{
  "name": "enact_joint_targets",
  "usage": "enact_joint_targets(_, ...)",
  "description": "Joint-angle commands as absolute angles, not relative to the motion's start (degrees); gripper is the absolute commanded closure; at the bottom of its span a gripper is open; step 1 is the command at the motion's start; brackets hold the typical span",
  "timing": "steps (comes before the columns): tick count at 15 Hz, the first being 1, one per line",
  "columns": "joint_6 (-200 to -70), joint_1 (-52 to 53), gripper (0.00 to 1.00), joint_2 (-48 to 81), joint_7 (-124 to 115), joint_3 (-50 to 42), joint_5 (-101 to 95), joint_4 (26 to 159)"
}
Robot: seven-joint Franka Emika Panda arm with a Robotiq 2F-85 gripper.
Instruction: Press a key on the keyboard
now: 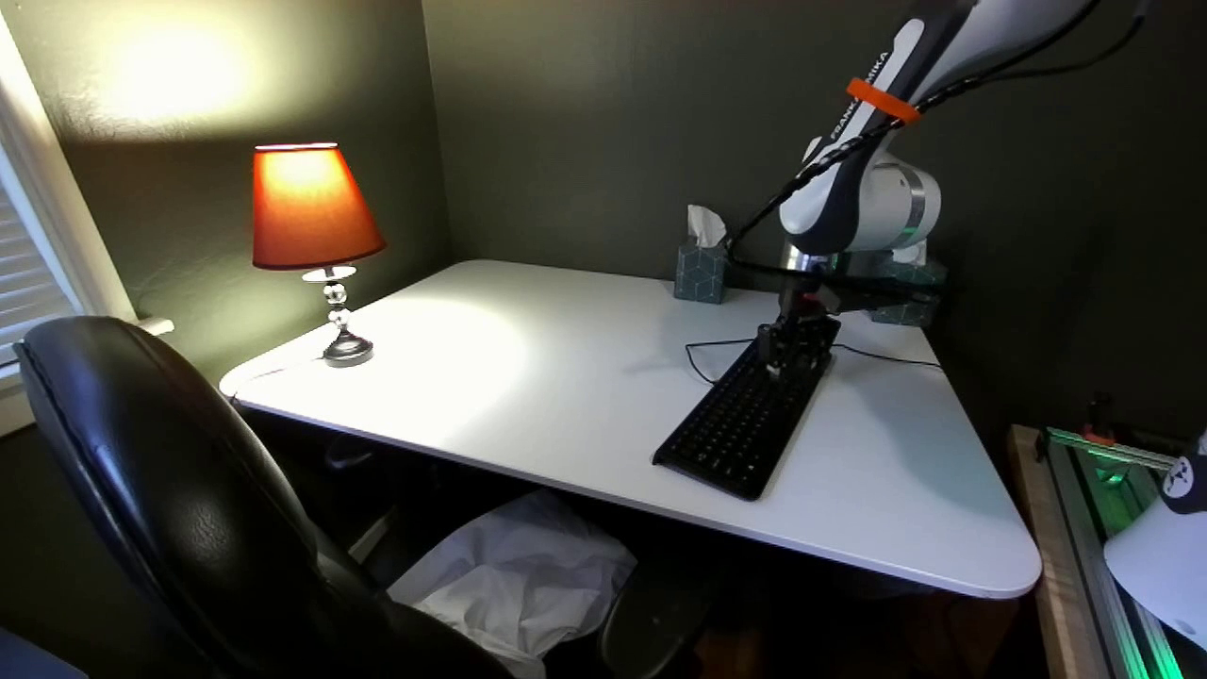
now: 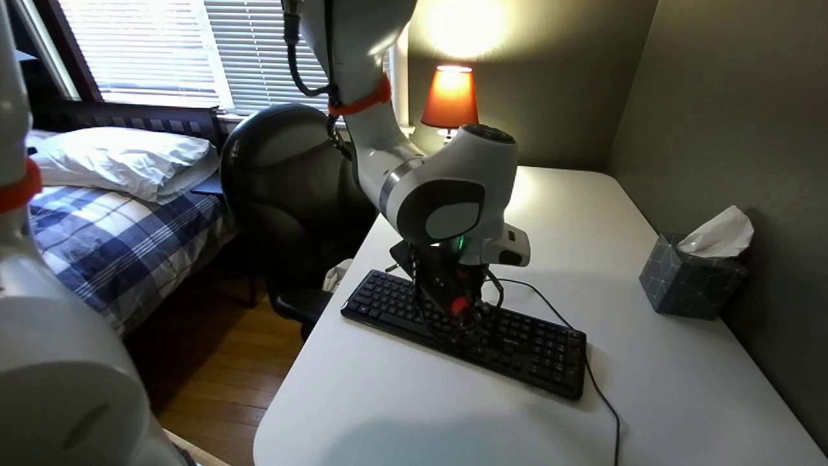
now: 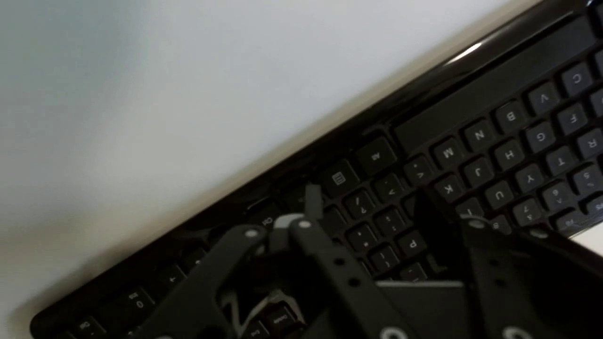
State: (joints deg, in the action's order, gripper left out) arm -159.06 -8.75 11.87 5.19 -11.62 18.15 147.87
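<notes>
Here, keyboard [image 1: 740,420] lies directly under hand [image 3: 370,205], long axis slanting across wrist view; jaws parted, contact not discernible, next move presumably straight down.

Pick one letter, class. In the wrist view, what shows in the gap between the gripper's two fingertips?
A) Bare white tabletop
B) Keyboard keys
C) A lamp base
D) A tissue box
B: the gripper stands open, and keyboard keys are visible in the gap.
</notes>
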Motion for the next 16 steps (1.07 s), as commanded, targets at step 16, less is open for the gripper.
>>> enact_joint_targets(16, -156.1, -13.7, 0.00, -10.1, -16.5, -12.1, -15.6, 158.4)
